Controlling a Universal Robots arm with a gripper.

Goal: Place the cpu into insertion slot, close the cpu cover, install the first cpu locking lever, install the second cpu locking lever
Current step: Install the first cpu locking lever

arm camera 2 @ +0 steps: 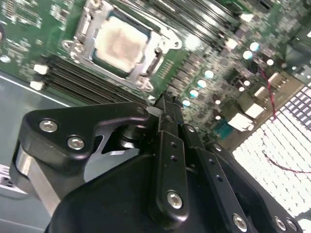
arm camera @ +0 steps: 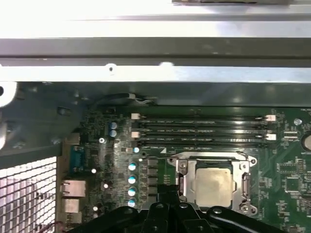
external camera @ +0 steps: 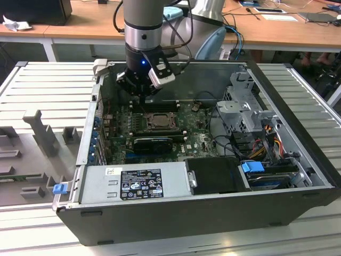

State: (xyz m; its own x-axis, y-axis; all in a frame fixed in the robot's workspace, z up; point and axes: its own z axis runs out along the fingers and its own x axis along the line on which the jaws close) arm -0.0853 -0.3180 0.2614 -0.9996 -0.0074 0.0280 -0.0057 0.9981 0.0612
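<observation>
The cpu (external camera: 158, 121) lies flat in the middle of the green motherboard, its silver-grey top (arm camera 2: 119, 43) facing up. The cpu cover (arm camera: 187, 167) lies down around it as a dull metal frame, with the chip (arm camera: 214, 184) showing through its window. The insertion slot is hidden beneath both. My gripper (external camera: 139, 95) hangs inside the case above the board, to one side of the chip. In both wrist views its black fingertips (arm camera 2: 165, 103) are pressed together with nothing between them, a short way off the cover's corner.
The open black computer case holds a grey power supply (external camera: 133, 184) at the front and a metal drive cage (external camera: 248, 106) with cables on the exterior view's right. Long black memory slots (arm camera: 199, 131) run beside the chip. A grey moulded tray (external camera: 32, 138) lies outside the case.
</observation>
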